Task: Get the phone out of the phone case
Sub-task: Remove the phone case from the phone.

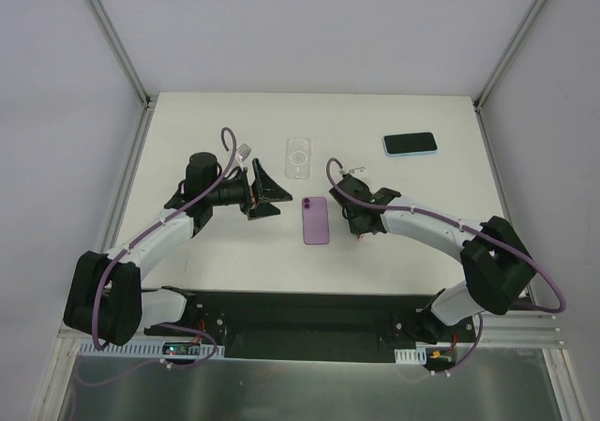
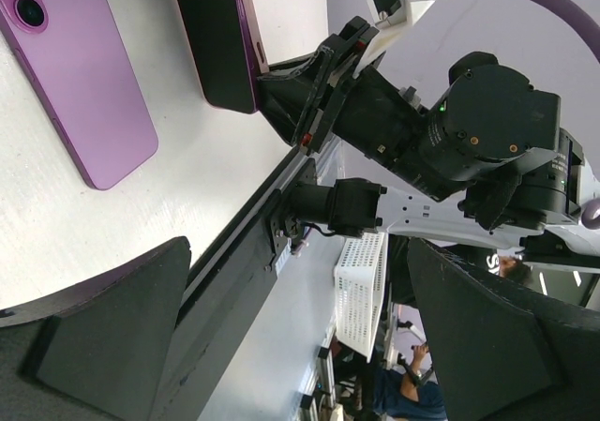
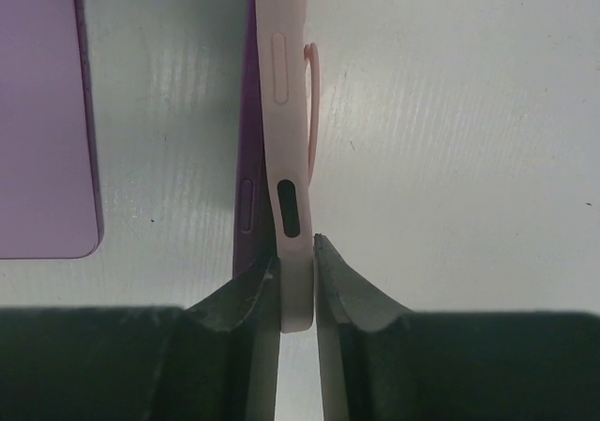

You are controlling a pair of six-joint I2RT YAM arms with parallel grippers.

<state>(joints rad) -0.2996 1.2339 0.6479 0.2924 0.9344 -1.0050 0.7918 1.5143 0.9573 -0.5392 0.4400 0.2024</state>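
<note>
The right end effector (image 3: 297,252) pinches just the phone case (image 3: 289,93) edge, so it may slip; the left end effector (image 1: 264,193) is wide apart.

Loose items on the white bench (image 1: 246,263)
A clear case (image 1: 298,156) lies far centre, a blue-edged phone (image 1: 410,143) far right, and a bare purple phone (image 1: 316,220) face-down mid-bench.

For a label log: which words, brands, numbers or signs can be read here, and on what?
No text can be read.
Purple phone: no words show.
Clear case: a ring mark only, no words.
White letters in the left wrist background: cut off, too blurred.
</note>
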